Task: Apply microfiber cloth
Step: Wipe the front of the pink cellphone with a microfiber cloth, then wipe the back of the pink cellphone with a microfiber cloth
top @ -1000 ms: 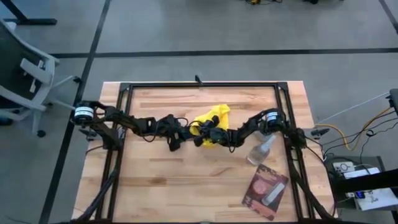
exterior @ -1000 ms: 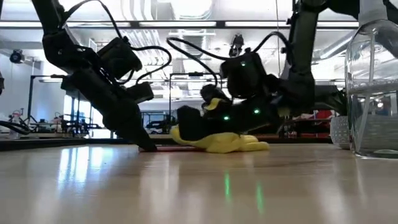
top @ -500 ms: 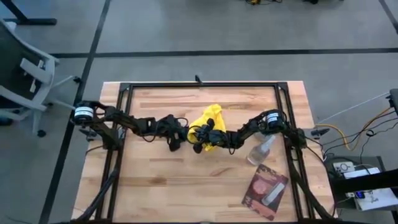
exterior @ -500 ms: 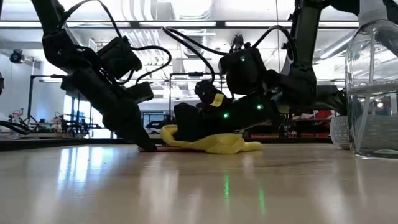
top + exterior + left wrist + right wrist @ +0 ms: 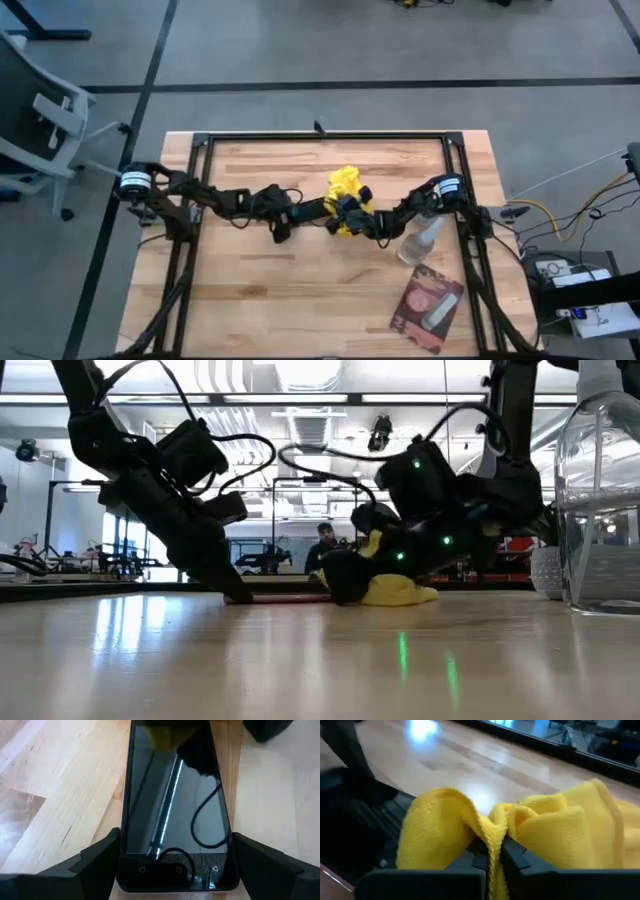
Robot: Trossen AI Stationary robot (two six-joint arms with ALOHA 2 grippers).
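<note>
A black-screened phone (image 5: 175,795) lies flat on the wooden table, with my left gripper (image 5: 290,213) shut on its near end. The yellow microfiber cloth (image 5: 346,184) sits bunched at the phone's far end. My right gripper (image 5: 346,212) is shut on the cloth and comes in low from the table's right. In the low view the cloth (image 5: 398,590) rests on the table behind the right gripper (image 5: 350,575). The phone's thin edge (image 5: 285,598) shows beside the left fingers. My left gripper pinches the phone's two long edges at its button end (image 5: 150,870), one finger (image 5: 100,857) on each side. The fingers slant down from the table's left and lie along the phone, which stays flat on the table. My right gripper pinches a raised fold of the cloth (image 5: 490,832) between its two fingers (image 5: 470,857). It comes from the table's right, slanting down. The cloth bulges loosely on both sides of the fingers, and its underside lies on the table and the phone's far end.
A clear spray bottle (image 5: 420,240) lies right of the right arm, and it stands large at the low view's right edge (image 5: 600,500). A pink-and-dark packet (image 5: 428,305) lies near the front right. Black frame rails (image 5: 200,200) border the table. A person (image 5: 322,540) shows far behind.
My right gripper has dragged the cloth first toward the table's left over the phone, then back toward the right edge. The cloth, spread flatter before, is now bunched into a tighter heap at the phone's far end. The phone has stayed in place.
</note>
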